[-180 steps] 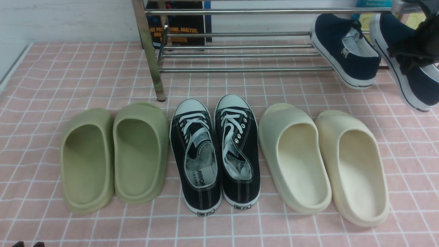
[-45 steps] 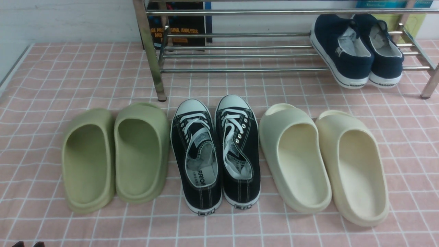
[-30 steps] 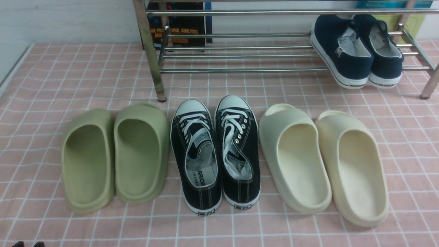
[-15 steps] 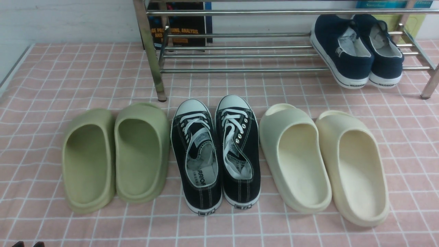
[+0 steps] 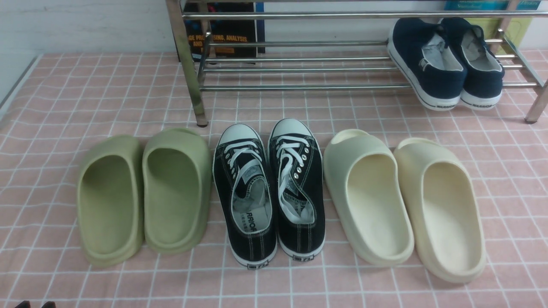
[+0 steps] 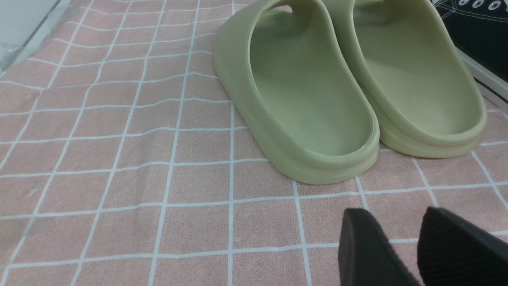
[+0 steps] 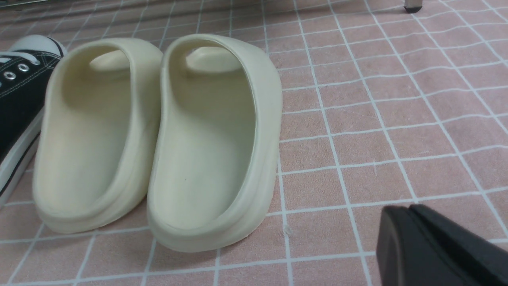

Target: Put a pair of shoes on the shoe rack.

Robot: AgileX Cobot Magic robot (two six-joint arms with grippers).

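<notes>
Nothing has shifted in the last half second; six seconds back the right arm was holding a navy shoe at the rack. Left end effector (image 6: 401,246) hangs slightly parted, gripping nothing, on the near side of the green slides (image 6: 313,99). Right end effector (image 7: 412,242) is clenched empty, beside the cream slides (image 7: 214,139), bare surface (image 7: 377,119) ahead. Both navy shoes (image 5: 445,60) sit far ahead on the shoe rack (image 5: 299,68) at its right end.

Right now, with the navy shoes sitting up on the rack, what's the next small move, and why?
Probably none beyond holding both arms back: the pair of shoes rests side by side on the shoe rack, and neither the left gripper nor the right gripper holds anything.
</notes>
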